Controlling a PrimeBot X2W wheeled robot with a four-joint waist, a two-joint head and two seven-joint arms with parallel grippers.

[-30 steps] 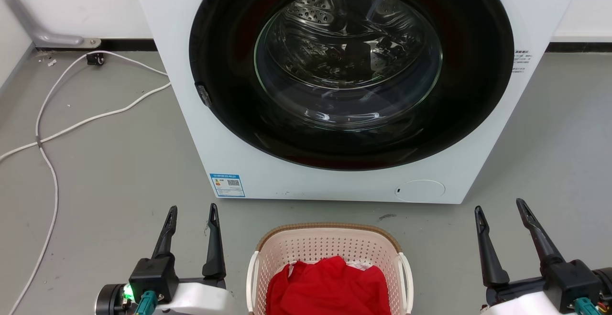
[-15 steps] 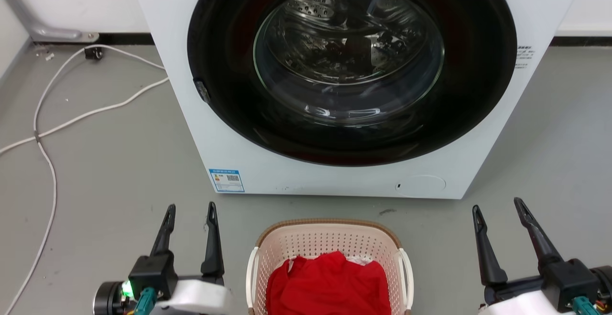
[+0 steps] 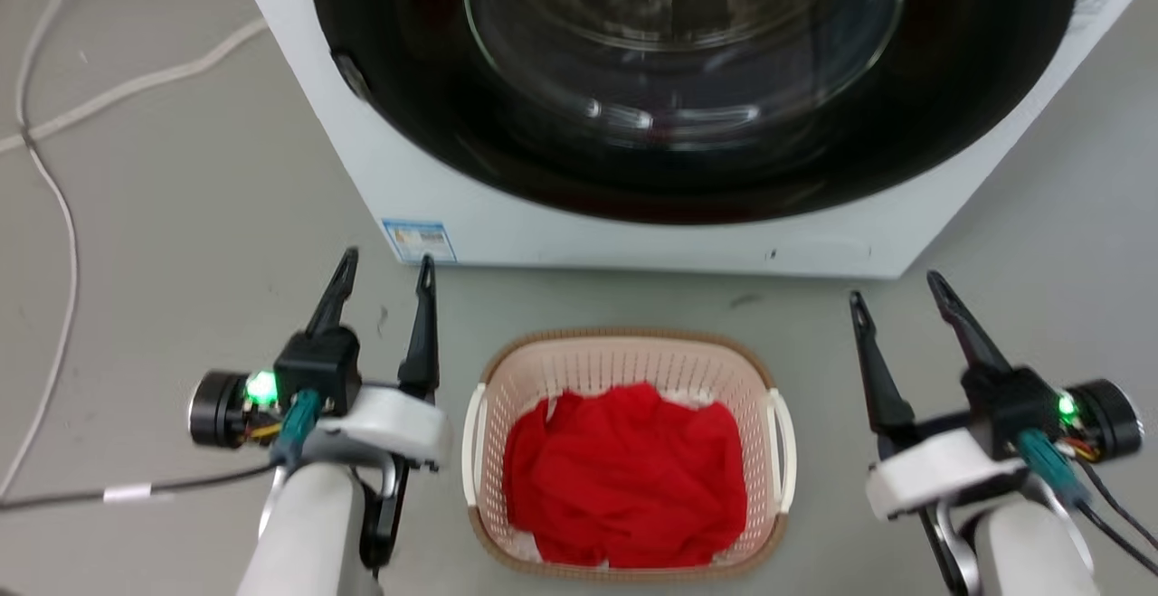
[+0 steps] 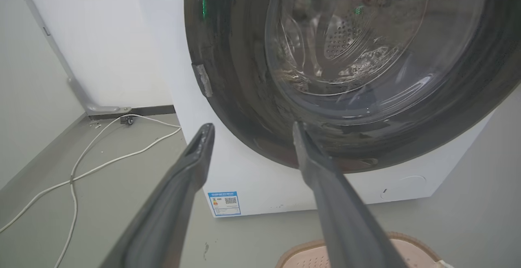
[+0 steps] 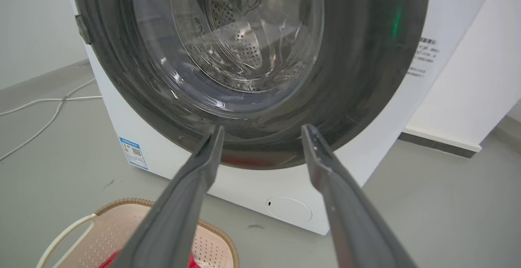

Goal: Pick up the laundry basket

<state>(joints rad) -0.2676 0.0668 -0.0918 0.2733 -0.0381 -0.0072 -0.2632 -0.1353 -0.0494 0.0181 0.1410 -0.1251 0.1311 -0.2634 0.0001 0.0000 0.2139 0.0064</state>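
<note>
The lift is not yet begun: the laundry basket (image 3: 624,363), holding a red garment (image 3: 624,474), sits on the floor near the washing machine (image 3: 543,234), between the left gripper (image 3: 386,261) and right gripper (image 3: 894,288), both spread wide, empty and clear of its handles.

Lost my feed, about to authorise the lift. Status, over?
Left claw open, empty, left of laundry basket. Right claw open, empty, right of it. Basket on floor, red cloth inside, handles ungrasped. Nothing between claws and handles.
</note>
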